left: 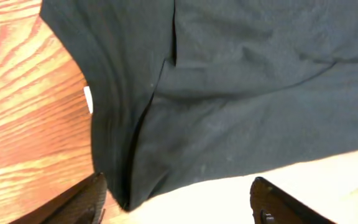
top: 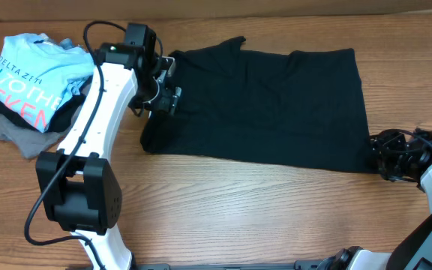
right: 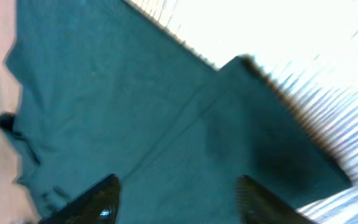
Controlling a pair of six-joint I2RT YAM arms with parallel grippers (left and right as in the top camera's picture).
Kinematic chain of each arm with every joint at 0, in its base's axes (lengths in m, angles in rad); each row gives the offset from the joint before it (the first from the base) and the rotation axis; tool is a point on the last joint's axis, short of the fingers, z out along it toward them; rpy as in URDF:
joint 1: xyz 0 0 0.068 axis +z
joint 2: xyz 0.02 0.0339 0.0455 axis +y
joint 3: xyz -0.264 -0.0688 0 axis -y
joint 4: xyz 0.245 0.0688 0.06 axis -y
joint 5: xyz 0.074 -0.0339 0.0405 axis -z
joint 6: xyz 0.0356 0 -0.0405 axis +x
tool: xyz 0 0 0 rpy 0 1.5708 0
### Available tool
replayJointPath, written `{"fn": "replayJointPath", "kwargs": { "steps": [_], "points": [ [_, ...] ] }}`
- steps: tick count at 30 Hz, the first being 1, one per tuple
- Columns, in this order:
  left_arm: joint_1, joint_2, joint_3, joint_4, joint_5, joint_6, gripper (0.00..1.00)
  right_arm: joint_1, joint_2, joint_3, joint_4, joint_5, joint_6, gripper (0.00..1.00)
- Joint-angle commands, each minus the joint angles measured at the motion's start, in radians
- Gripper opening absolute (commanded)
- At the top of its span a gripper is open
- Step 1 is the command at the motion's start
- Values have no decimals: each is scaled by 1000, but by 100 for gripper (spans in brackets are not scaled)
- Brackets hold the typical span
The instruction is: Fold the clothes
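T-shirt [top: 268, 105] lying lengthwise left-to-right; left gripper [top: 169, 88] hovering at its neck end, right gripper [top: 379, 154] at opposite corner, both gaping, gripping nothing.

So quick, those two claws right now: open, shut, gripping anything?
Left gripper: open, holding nothing, above the black T-shirt.
Right gripper: open, holding nothing, also above it.
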Motion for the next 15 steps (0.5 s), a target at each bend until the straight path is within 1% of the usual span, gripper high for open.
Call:
{"fn": "replayJointPath", "kwargs": {
  "steps": [1, 5, 9, 13, 15],
  "points": [
    [-2, 13, -27, 55, 46, 0, 80, 1, 21, 19, 15, 130, -19, 58],
    [-2, 13, -39, 133, 101, 23, 79, 1, 83, 19, 27, 186, -30, 57],
    [-2, 13, -39, 150, 100, 24, 79, 2, 151, 19, 95, 150, -106, 54],
    [-6, 13, -39, 157, 100, 29, 79, 2, 182, 19, 131, 146, -128, 52],
    [-12, 13, -40, 156, 100, 46, 78, 2, 182, 19, 135, 129, -147, 48]
  ]
}}
